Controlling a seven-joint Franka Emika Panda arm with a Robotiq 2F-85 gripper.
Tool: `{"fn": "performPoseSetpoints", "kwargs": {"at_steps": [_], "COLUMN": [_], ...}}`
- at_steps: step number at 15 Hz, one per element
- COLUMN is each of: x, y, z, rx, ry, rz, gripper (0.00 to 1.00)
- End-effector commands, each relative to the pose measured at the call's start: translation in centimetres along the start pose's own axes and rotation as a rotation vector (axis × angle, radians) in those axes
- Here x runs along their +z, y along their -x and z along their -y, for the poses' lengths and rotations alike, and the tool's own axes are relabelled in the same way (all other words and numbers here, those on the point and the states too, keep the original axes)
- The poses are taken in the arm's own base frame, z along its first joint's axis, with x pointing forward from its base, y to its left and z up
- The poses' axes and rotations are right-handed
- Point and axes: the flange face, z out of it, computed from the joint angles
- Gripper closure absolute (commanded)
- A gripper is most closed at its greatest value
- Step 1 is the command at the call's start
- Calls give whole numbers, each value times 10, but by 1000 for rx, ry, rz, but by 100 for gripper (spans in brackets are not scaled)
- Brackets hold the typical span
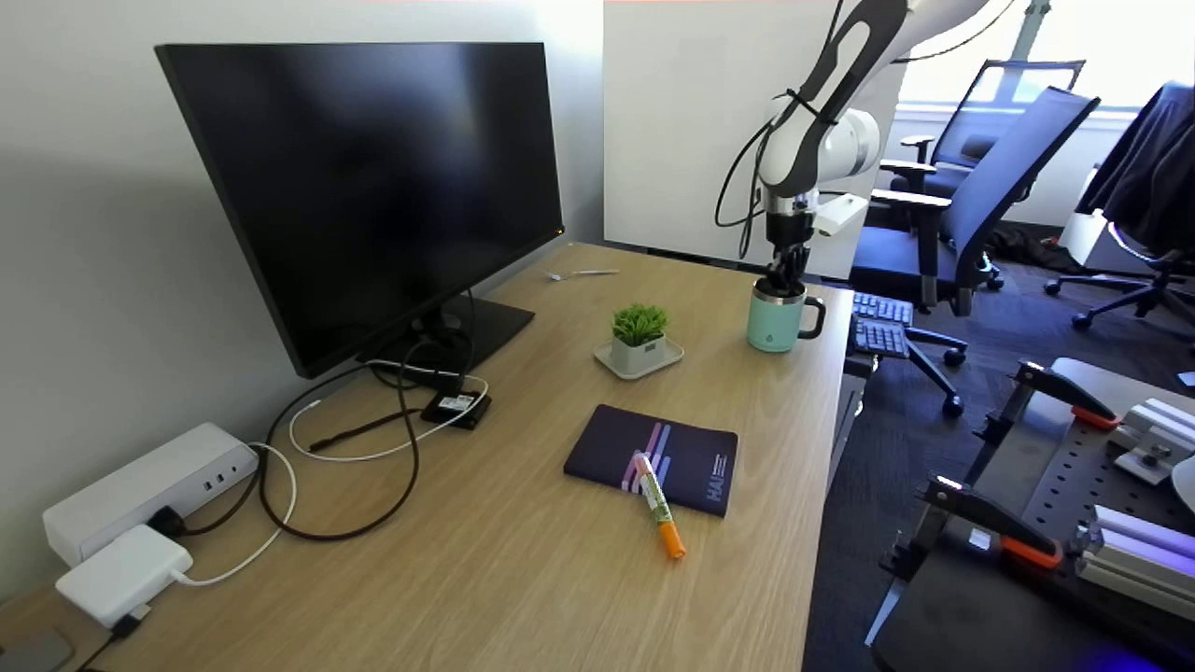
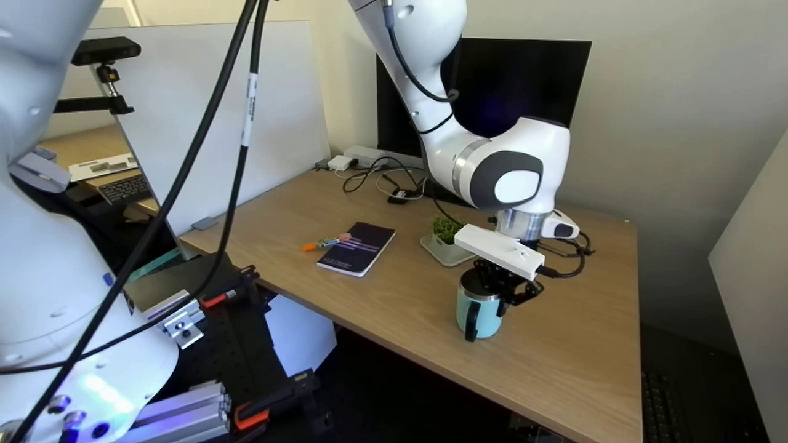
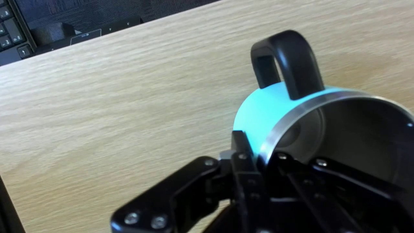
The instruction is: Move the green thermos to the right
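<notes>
The green thermos (image 1: 773,325) is a teal mug with a steel rim and a black side handle. It stands upright near the table edge in both exterior views; it also shows here (image 2: 490,320). In the wrist view the thermos (image 3: 258,106) is open at the top and its inside looks empty. My gripper (image 3: 258,152) straddles the mug's wall at the rim, one finger outside and one inside. The fingers are close together with the wall pinched between them. The inner fingertip is mostly hidden. The base touches the table.
A small plant (image 1: 639,327) in a white pot sits on a tray beside the thermos. A dark notebook (image 1: 686,448) with an orange marker (image 1: 665,518) lies on the table. A fork (image 1: 583,273), a monitor (image 1: 373,187) and cables are farther back. The table edge is close to the handle.
</notes>
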Motion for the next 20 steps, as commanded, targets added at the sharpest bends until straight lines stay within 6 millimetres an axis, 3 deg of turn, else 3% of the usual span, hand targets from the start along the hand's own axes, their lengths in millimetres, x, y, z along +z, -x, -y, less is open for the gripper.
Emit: {"fn": "performPoseSetpoints", "kwargs": {"at_steps": [1,5,9,10,15,17,20], "x": [2,-15,-64,-87,-205,-251,-307], "y": [-1,-3,-6,-5,10,23,44], "z": [-3,-7,-18,-22,-26,-12,39], "rx": [32,49,55,55,82,74,13], "ry": [-11,-1,35,47,64,35,4], "rz": [-4,-16,-61,-73,-107,-90,-53], "gripper": [60,32,5,0,0,0,0]}}
